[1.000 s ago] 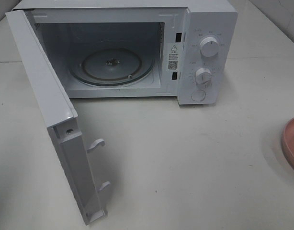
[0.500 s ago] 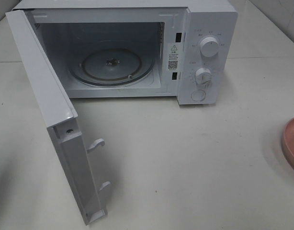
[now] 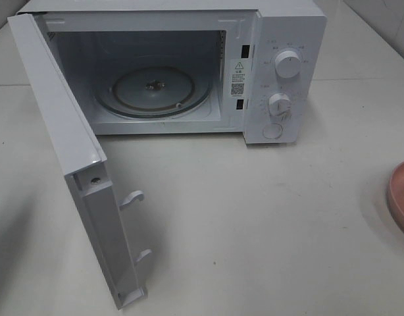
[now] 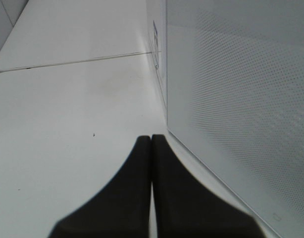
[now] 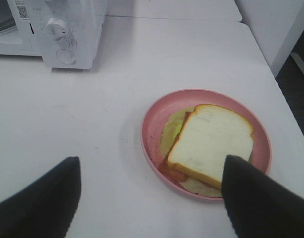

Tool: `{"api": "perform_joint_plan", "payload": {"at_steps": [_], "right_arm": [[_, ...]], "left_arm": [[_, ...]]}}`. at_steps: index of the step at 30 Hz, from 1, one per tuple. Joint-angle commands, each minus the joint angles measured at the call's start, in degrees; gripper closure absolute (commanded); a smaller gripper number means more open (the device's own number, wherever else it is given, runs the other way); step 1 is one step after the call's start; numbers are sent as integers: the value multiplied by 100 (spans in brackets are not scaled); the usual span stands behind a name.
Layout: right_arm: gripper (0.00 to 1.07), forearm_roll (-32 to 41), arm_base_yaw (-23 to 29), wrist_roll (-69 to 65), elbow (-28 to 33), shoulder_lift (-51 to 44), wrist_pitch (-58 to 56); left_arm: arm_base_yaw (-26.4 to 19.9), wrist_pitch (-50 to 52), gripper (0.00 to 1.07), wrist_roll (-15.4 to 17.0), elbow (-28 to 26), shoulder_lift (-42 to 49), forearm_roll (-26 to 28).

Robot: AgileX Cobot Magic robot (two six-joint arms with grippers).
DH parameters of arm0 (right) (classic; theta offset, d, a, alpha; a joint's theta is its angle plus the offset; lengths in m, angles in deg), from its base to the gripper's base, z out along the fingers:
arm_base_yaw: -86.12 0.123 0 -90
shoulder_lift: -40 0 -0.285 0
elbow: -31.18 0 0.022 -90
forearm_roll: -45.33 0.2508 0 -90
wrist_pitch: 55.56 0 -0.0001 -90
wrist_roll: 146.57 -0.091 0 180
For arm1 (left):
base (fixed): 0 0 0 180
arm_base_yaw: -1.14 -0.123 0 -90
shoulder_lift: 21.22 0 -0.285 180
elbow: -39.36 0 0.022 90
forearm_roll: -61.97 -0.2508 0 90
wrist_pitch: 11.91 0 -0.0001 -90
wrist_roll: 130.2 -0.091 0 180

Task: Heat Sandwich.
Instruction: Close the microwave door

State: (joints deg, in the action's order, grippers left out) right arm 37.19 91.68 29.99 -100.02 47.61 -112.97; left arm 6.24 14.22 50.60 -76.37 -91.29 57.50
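The sandwich (image 5: 211, 144), pale white bread with a tan crust and yellow-green filling showing at one side, lies on a round pink plate (image 5: 157, 119). My right gripper (image 5: 151, 186) hovers above the table near the plate, open, with one finger over the plate's rim beside the sandwich. In the exterior high view only the plate's edge (image 3: 401, 194) shows at the far right; the sandwich is out of that view. My left gripper (image 4: 151, 141) is shut on nothing, low over the table beside the open microwave door (image 4: 241, 99). The white microwave (image 3: 281, 26) stands at the back with its door (image 3: 70, 145) swung wide open.
A glass turntable (image 3: 156, 92) sits inside the microwave cavity. Two knobs (image 3: 287, 64) and a button are on its right panel. The open door juts forward on the left of the table. The table's right edge (image 5: 271, 64) runs near the plate.
The scene in the exterior high view looks the same; only the shadow on the table at the lower left has changed.
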Motion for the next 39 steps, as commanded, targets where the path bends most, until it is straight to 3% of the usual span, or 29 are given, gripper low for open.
{"api": "perform_joint_plan", "payload": {"at_steps": [1, 4, 8, 20, 29, 36, 39], "right_arm": [[32, 0, -40, 17, 23, -166, 40], [32, 0, -40, 17, 23, -166, 40], [32, 0, -40, 17, 23, -166, 40], [32, 0, -40, 17, 23, -166, 40], [32, 0, -40, 17, 23, -166, 40], [32, 0, -40, 17, 23, -166, 40], [32, 0, -40, 17, 23, -166, 40]], "left_arm": [[-6, 424, 107, 344, 11, -235, -321], [-6, 882, 107, 716, 0, -602, -745], [63, 997, 107, 911, -149, -905, -1123], [922, 1249, 107, 859, -579, -1782, -1106], [1748, 1404, 107, 837, -1094, -2487, -710], [2315, 1404, 107, 573, -1547, -2876, -235], [2681, 1404, 107, 395, -1914, -3180, 223]]}}
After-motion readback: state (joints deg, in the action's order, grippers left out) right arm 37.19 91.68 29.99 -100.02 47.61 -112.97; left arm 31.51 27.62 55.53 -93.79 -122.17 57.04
